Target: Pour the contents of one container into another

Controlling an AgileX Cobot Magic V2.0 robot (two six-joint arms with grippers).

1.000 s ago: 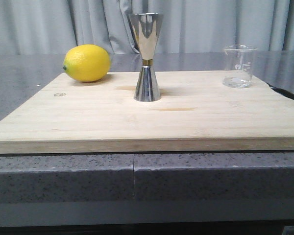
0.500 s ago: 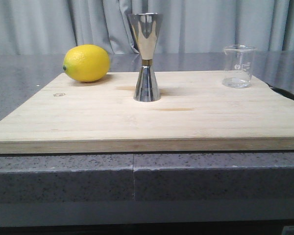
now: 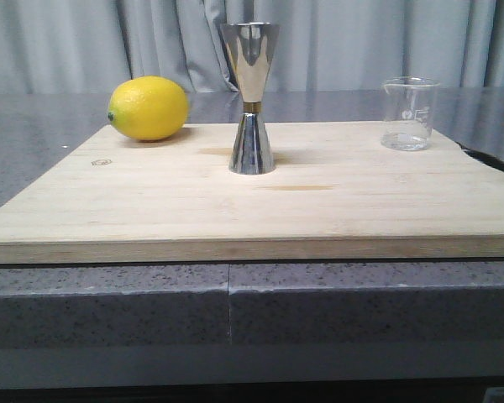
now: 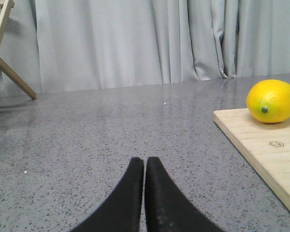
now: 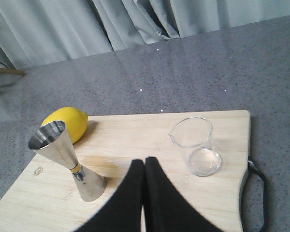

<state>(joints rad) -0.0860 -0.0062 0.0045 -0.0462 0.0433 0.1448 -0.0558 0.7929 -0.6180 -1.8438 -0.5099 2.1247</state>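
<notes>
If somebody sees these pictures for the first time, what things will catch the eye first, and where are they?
The bright yellow lemon stands out at the far left corner of the wooden board. The shiny steel jigger stands upright near the board's middle, taller than all else. The clear beaker stands at the far right, easy to miss; both grippers, left and right, are shut and hold nothing.

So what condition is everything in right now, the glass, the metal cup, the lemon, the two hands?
beaker: upright on the board, untouched; contents cannot be told.
jigger: upright mid-board, standing alone.
lemon: whole, resting at the board's far left corner.
cutting board: flat on the counter.
left hand: shut, holding nothing, off the board.
right hand: shut, holding nothing, above the board.
</notes>
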